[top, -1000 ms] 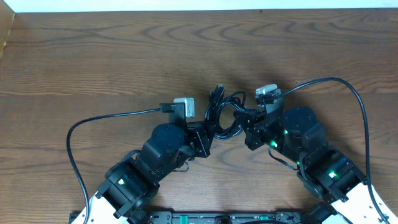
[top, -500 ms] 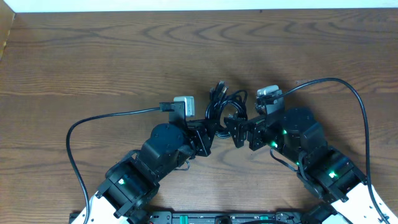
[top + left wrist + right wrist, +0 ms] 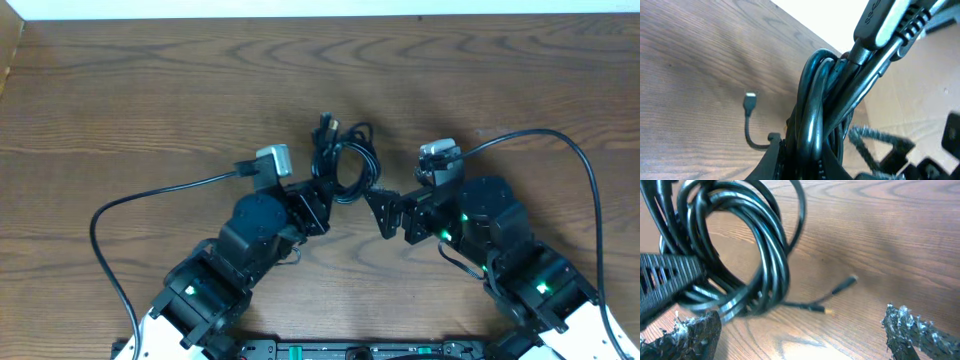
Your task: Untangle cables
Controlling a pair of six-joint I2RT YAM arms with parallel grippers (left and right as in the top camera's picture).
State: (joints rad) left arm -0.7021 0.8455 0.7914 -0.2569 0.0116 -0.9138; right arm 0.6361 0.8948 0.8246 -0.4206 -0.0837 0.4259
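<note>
Overhead, we see the left pincer (image 3: 322,193) clamped on the cables (image 3: 345,162), a bundled black coil now held further up and to the left on the table (image 3: 150,90) than a second ago. Back then both pincers met at the coil near the middle, the right one closed at its edge. Now the right pincer (image 3: 383,213) has let go: its jaws stand wide apart and it sits just beside the coil, clear of it. From the left wrist we look up along the gripped strands (image 3: 815,120), a large connector (image 3: 890,25) at the top and a small plug (image 3: 750,97) trailing over the wood. From the right wrist the coil (image 3: 755,255) hangs ahead of the spread fingers (image 3: 690,332), two thin plug ends hanging above the table.
</note>
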